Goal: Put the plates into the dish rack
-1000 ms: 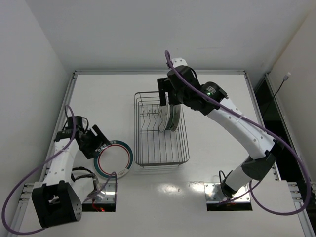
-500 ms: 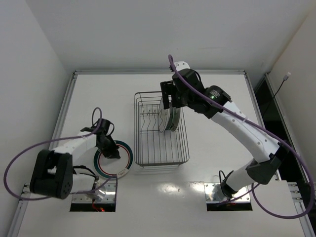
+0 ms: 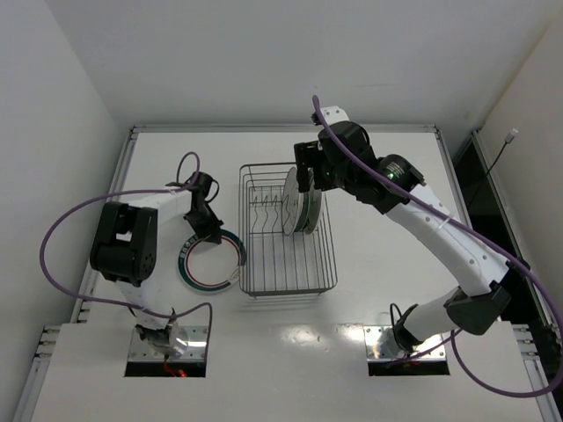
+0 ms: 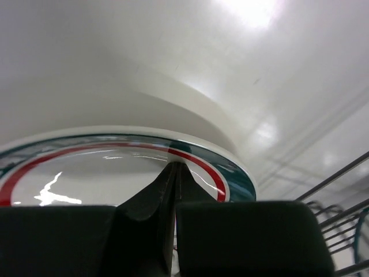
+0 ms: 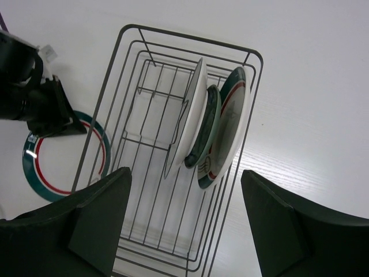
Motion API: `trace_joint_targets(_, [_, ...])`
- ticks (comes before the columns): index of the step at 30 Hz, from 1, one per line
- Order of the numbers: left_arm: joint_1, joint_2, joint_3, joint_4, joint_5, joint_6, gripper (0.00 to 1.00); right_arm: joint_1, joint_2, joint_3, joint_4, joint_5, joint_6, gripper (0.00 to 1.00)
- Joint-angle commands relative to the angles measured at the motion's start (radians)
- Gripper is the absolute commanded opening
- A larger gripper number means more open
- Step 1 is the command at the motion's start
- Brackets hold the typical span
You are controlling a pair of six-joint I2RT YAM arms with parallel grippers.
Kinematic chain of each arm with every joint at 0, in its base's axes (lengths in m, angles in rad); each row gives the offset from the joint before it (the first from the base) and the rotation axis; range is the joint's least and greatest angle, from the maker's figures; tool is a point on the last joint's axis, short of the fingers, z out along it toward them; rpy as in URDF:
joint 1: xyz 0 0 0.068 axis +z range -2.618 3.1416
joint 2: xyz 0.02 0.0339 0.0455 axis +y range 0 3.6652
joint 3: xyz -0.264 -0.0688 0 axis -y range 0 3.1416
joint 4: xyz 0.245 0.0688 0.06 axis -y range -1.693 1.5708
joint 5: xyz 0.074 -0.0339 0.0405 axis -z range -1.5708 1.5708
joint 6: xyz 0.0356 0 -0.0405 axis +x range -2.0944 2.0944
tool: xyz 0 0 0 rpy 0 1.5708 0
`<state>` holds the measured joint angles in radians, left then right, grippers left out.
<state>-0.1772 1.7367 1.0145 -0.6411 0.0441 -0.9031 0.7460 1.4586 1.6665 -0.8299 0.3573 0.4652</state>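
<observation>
You see the flat plate [image 5: 66, 157] on the white table [image 5: 311, 115]. It is white, with a dark green rim and a red ring. The dish rack [image 5: 190, 38] is grey wire. Inside it, the first plate [image 5: 193, 107] shows plain white. The middle plate [image 5: 207, 130] is dark teal. The last plate [image 5: 229, 115] is white with a green rim and a red ring. The right arm [image 3: 440, 236] is white with black joints.

The dish rack [image 3: 290, 264] is thin grey metal wire, smooth, with a dull sheen. The three plates [image 5: 222, 130] standing in it and the fourth plate [image 4: 86, 184] lying left of the rack look like glazed ceramic, glossy and streaked with reflected light. The desk [image 3: 378, 272] under the rack is smooth white with soft glare. The left end effector [image 4: 174, 170] and right end effector [image 5: 184, 175] are matt black, seemingly plastic.
</observation>
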Motion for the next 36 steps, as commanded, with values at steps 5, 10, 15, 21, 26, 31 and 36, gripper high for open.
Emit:
trace_joint_targets(5, [0.053, 0.032, 0.165, 0.038, -0.142, 0.026, 0.0, -0.013, -0.038, -0.017, 0.045, -0.003, -0.02, 0.74])
trace_joint_targets(10, [0.053, -0.222, 0.075, -0.012, -0.279, 0.09, 0.15, -0.022, -0.06, -0.051, 0.078, -0.024, -0.02, 0.74])
trace_joint_targets(15, [0.189, -0.472, -0.223, 0.067, -0.049, 0.158, 0.61, -0.031, -0.06, -0.073, 0.11, -0.076, -0.02, 0.74])
trace_joint_targets(21, [0.223, -0.663, -0.416, 0.11, 0.088, 0.148, 0.84, -0.031, -0.032, -0.063, 0.11, -0.118, -0.02, 0.74])
trace_joint_targets(26, [0.232, -0.611, -0.49, 0.175, 0.164, 0.116, 0.84, -0.031, -0.032, -0.044, 0.11, -0.118, -0.02, 0.74])
trace_joint_targets(31, [0.252, -0.461, -0.524, 0.262, 0.212, 0.107, 0.74, -0.031, -0.05, -0.044, 0.089, -0.109, -0.02, 0.75])
trace_joint_targets(36, [0.284, -0.407, -0.495, 0.296, 0.246, 0.118, 0.27, -0.031, -0.059, -0.034, 0.069, -0.098, -0.02, 0.75])
